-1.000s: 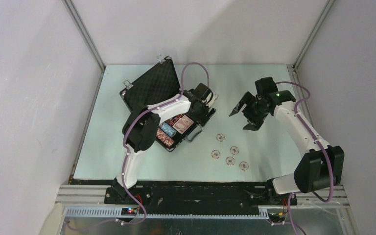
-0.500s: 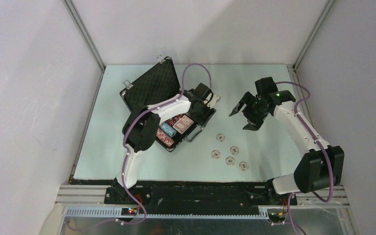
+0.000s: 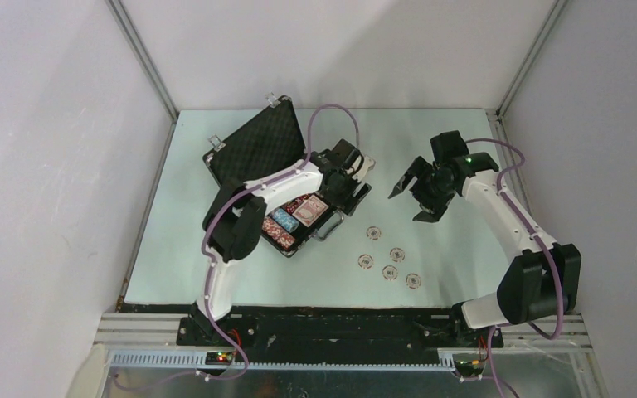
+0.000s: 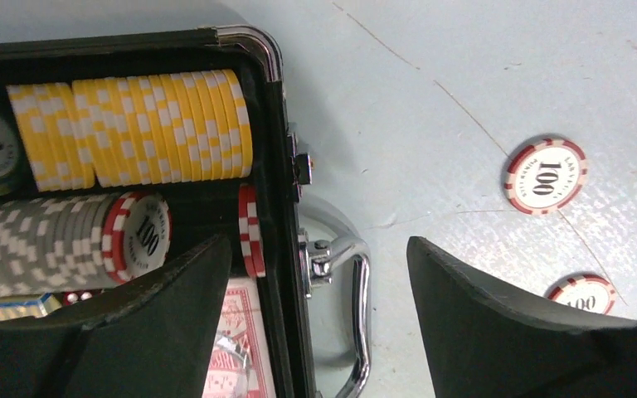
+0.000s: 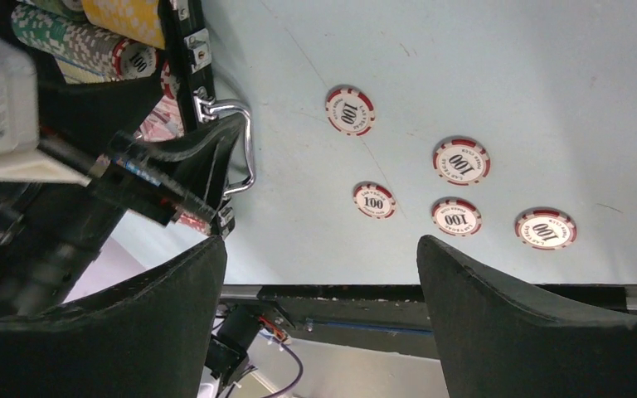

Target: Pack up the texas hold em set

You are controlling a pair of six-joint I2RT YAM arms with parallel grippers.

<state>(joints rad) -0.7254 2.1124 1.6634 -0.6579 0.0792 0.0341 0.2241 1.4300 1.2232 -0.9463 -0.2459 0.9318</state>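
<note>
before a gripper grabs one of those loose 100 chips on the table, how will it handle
The loose chip lies flat and thin, so it probably slides rather than lifts. It looks rigid; on edge it could roll.

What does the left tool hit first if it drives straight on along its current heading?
Likely the silver handle on the front wall of the case: it sits midway between the fingers of the open left tool. Depth is unclear from the wrist view.

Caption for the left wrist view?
Open left gripper above the black rectangular case, by its silver handle; yellow poker chips racked inside, red-and-white chips loose on pale table.
</note>
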